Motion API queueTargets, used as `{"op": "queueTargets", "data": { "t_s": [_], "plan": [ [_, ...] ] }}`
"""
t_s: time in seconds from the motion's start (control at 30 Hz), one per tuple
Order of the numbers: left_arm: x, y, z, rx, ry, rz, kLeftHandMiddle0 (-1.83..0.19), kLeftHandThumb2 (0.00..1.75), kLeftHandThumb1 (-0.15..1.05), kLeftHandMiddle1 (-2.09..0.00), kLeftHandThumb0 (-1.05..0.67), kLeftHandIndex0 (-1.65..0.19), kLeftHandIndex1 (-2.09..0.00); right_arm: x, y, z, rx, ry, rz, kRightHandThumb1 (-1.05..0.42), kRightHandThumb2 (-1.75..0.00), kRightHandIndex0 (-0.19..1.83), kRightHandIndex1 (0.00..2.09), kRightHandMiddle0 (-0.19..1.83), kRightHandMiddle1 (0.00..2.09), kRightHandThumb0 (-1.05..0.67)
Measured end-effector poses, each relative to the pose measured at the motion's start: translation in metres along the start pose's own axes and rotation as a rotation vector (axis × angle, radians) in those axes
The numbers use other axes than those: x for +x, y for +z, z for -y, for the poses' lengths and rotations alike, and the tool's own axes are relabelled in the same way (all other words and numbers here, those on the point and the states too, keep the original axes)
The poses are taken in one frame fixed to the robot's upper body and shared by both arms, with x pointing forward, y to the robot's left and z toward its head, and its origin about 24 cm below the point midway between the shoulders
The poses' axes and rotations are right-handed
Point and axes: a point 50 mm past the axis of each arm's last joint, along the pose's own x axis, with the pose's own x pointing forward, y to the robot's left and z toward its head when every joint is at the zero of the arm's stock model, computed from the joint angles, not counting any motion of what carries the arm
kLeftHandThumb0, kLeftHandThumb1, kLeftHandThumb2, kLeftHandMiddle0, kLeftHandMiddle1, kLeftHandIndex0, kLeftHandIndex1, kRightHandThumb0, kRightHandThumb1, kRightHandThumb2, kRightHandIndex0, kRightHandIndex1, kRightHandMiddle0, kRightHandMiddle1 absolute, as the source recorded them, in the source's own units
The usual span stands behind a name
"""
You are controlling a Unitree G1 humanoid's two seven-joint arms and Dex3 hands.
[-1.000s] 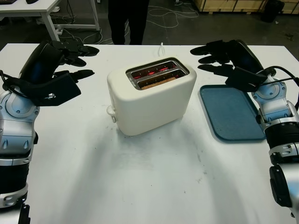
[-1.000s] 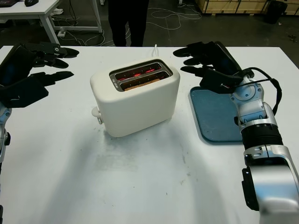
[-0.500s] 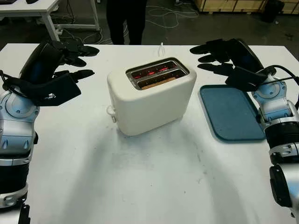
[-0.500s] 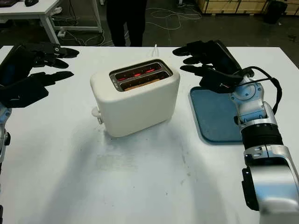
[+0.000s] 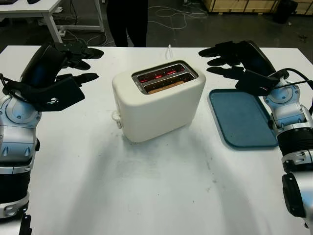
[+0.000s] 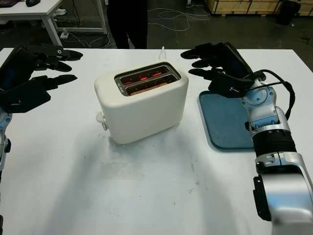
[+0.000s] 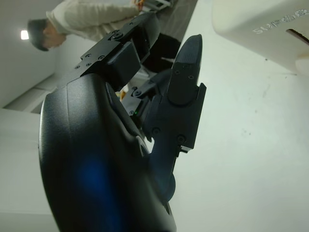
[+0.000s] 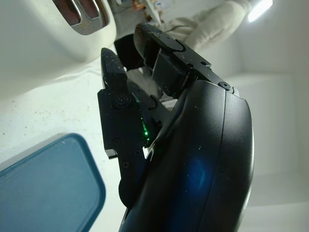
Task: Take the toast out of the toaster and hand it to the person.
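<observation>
- We see the white worktop (image 5: 146,196) spreading under everything, with the toaster standing near its middle.
- The cream toaster (image 5: 159,105) is our landmark: it stands upright, turned at a slant, with its two slots facing up and glowing red inside, and a small knob on its near left corner.
- A person (image 5: 127,22) in dark trousers stands beyond the toaster, past the far edge of the worktop.
- The blue tray (image 5: 242,117) lies flat on the worktop just to the right of the toaster, apart from it.
- Our left hand (image 5: 73,63) hovers above the worktop to the left of the toaster, well apart from it, at about the height of its top; it holds nothing and its fingers (image 7: 186,77) reach out straight toward the toaster.
- Our right hand (image 5: 227,61) hovers to the right of the toaster, above the far end of the tray; it too grips nothing, fingers (image 8: 116,106) extended toward the toaster's upper edge without touching it.
- The toast (image 5: 165,87) sits down in the toaster's nearer slot, its brown top edge level with the slot's opening.
- A thin white cord (image 5: 169,49) runs from behind the toaster toward the far edge of the worktop.
</observation>
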Motion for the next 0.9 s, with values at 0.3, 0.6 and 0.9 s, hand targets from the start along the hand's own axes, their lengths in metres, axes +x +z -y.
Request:
{"op": "queueTargets", "data": {
  "t_s": [0.3, 0.6, 0.9],
  "plan": [
    [0.0, 0.0, 0.0, 0.001, 0.0, 0.0, -0.75, 0.0, 0.86, -0.46, -0.34, -0.85, -0.02, 0.0, -0.0001, -0.0001, 0.0, 0.0, 0.0, -0.92, -0.03, 0.94, 0.0, 0.86, 0.0, -0.29],
    [0.0, 0.0, 0.0, 0.0, 0.0, 0.0, -0.75, 0.0, 0.86, -0.45, -0.33, -0.85, -0.02, 0.0, -0.0001, 0.0, 0.0, 0.0, 0.0, -0.92, -0.03, 0.94, 0.0, 0.86, 0.0, -0.31],
    [0.0, -0.0002, 0.0001, 0.0, 0.0, -0.001, -0.75, 0.0, 0.86, -0.45, -0.33, -0.85, -0.01, 0.0003, 0.0011, 0.0003, -0.003, -0.001, 0.005, -0.92, -0.03, 0.94, 0.0, 0.86, 0.0, -0.29]
  ]
}}
